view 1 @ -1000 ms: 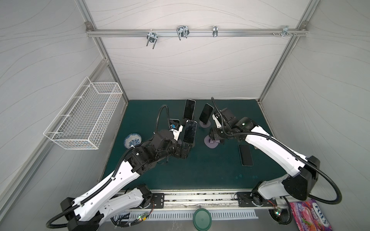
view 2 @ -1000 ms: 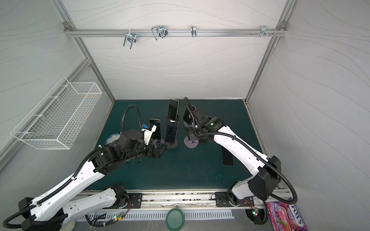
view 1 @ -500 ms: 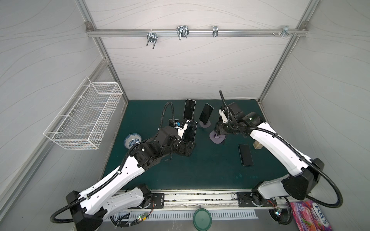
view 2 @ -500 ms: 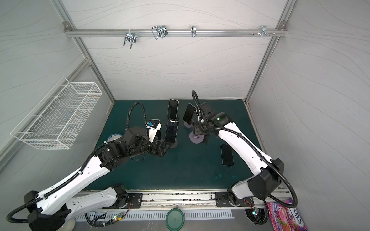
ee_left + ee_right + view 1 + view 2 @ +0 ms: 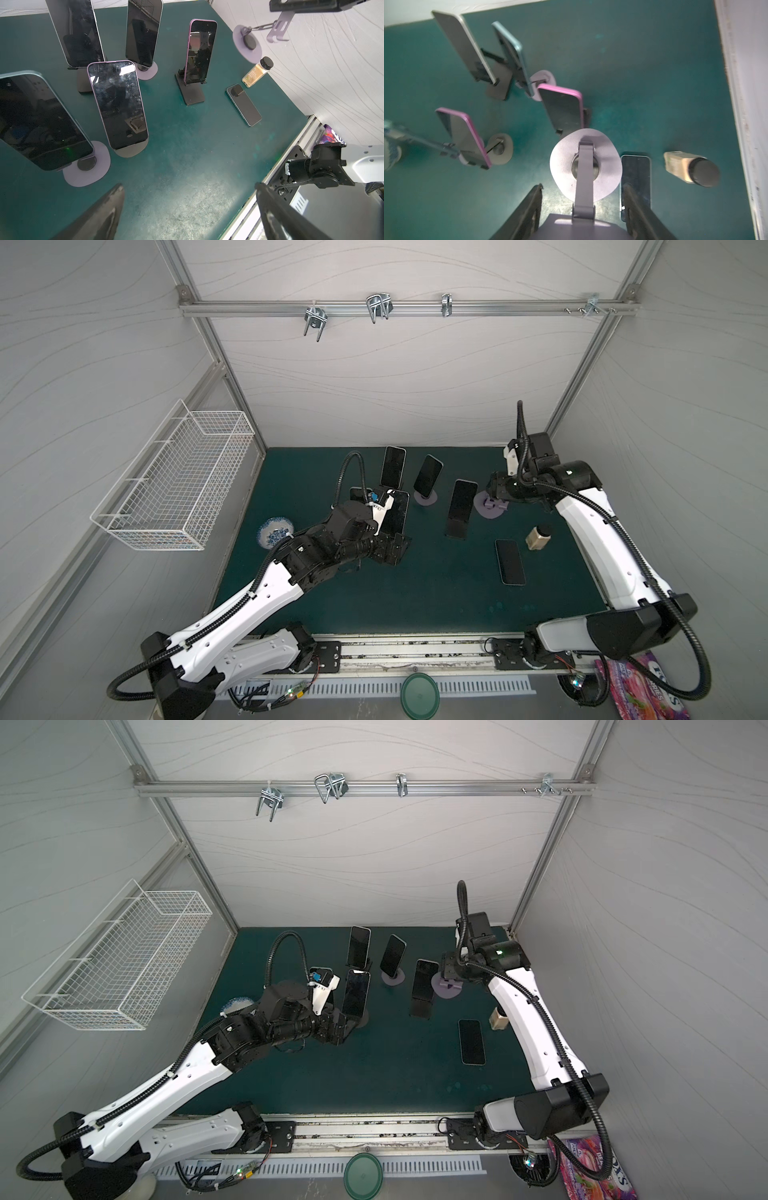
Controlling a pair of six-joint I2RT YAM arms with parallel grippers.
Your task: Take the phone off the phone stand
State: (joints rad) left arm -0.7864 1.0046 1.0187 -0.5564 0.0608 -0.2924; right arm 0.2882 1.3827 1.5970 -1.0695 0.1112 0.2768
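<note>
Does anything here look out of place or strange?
The empty lilac phone stand with round base is clamped in the right gripper, apparently tilted off the green mat. A small tan spice jar with black cap, beside the flat-lying dark phone, looks foreign.

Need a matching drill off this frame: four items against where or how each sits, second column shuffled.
1. flat phone
2. spice jar
3. empty purple stand
4. patterned dish

A. held in the right gripper
B. near the left edge of the mat
C. lying flat, off any stand
D. upright, black cap

Pairs: 1-C, 2-D, 3-A, 4-B
</note>
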